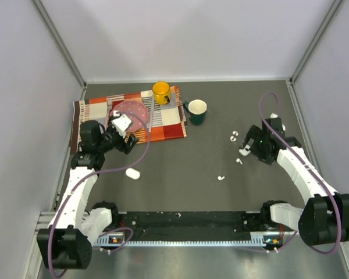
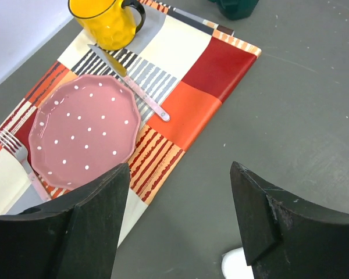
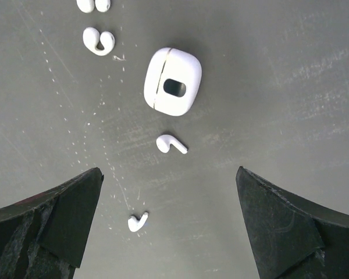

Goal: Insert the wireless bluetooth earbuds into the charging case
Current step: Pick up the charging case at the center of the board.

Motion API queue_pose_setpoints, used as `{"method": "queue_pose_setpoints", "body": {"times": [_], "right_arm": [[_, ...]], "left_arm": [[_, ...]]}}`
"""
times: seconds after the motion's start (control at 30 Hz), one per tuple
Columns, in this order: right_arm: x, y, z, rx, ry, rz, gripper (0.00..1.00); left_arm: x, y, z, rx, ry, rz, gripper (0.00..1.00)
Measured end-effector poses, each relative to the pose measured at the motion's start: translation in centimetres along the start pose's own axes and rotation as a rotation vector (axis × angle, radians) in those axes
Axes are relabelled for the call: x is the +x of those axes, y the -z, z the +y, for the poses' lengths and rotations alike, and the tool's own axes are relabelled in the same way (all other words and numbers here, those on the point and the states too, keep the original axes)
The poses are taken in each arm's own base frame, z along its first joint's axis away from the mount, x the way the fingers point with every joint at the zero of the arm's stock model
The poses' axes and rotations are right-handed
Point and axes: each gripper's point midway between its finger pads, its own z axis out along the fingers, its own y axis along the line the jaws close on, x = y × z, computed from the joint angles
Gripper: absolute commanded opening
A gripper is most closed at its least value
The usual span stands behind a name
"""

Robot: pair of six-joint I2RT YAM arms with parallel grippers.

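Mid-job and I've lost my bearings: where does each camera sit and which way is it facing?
Top external: fixed above and behind the bases, looking down on the table; left arm and right arm show whole.
Left wrist: on the left arm, angled down past the open left end effector at the pink plate and yellow mug.
Right wrist: on the right arm, facing down past the open right end effector at the earbuds.
Shared: plate and mug also appear in the top view.

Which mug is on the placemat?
The yellow mug, at the placemat's far edge; the green mug stands off it on the bare table.
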Motion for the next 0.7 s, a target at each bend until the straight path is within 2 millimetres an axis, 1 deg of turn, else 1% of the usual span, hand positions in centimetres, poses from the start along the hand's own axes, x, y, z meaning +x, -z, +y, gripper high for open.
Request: {"method": "queue_pose_setpoints", "body": {"times": [0.07, 0.13, 0.23, 0.3, 0.37, 0.47, 0.6, 0.7], "right_arm": [[0.7, -0.1, -0.2, -0.002, -0.002, 0.020, 0.99], [2.0, -0.3, 0.2, -0.040, 0.005, 0.061, 0.99], [4.7, -0.1, 0.8, -0.092, 0.050, 0.124, 0.99], [7.1, 0.5, 1.9, -0.155, 0.103, 0.180, 0.97], [8.8, 1.1, 2.9, -0.206, 0.147, 0.218, 0.95], [10.5, 1.6, 3.5, -0.252, 0.163, 0.257, 0.95], [12.7, 1.6, 3.9, -0.281, 0.143, 0.314, 0.95], [14.4, 1.7, 4.7, -0.301, 0.142, 0.354, 0.96]], "left_arm": [[-0.2, 0.1, -0.3, -0.001, 0.001, -0.027, 0.76], [-0.4, 0.2, -0.4, -0.006, 0.004, -0.042, 0.76], [-0.8, 0.2, -0.2, -0.017, 0.002, -0.058, 0.76], [-0.9, 0.2, 0.0, -0.022, 0.001, -0.063, 0.76], [-0.9, 0.2, 0.1, -0.028, 0.002, -0.063, 0.76], [-0.9, 0.2, 0.2, -0.034, 0.005, -0.062, 0.77], [-1.0, 0.2, 0.3, -0.041, 0.006, -0.062, 0.77], [-0.9, 0.2, 0.4, -0.046, 0.007, -0.060, 0.77]]}}
